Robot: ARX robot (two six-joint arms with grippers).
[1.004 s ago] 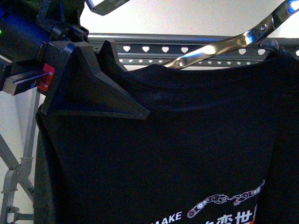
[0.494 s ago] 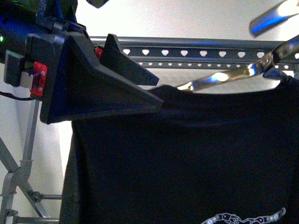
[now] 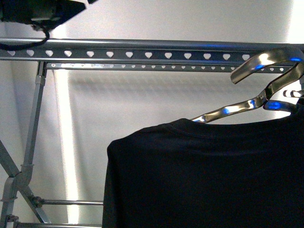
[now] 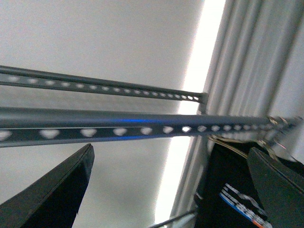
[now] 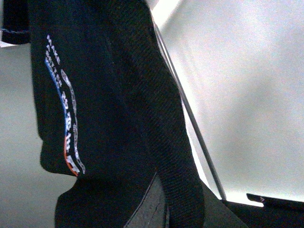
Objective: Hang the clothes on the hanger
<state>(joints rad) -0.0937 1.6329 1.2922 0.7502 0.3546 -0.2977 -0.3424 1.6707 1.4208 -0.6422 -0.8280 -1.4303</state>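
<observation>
Across the top runs the rack rail (image 3: pixel 152 49); below it the T-shirt (image 3: pixel 204 175) hangs on a wire coat hanger (image 3: pixel 247 102) whose hook sits just beside the rail, seemingly not over it. Released now, shirt and hanger would likely drop. The left tool (image 4: pixel 171 156) gapes wide, empty; the right tool's grip I cannot tell.

A shiny metal coat hanger (image 3: pixel 227 110) slants up across the right of the frame, its hook at upper right. Behind it is a plain white wall (image 3: pixel 156 104). The left wrist view shows a pale pleated curtain (image 4: pixel 259 57).
</observation>
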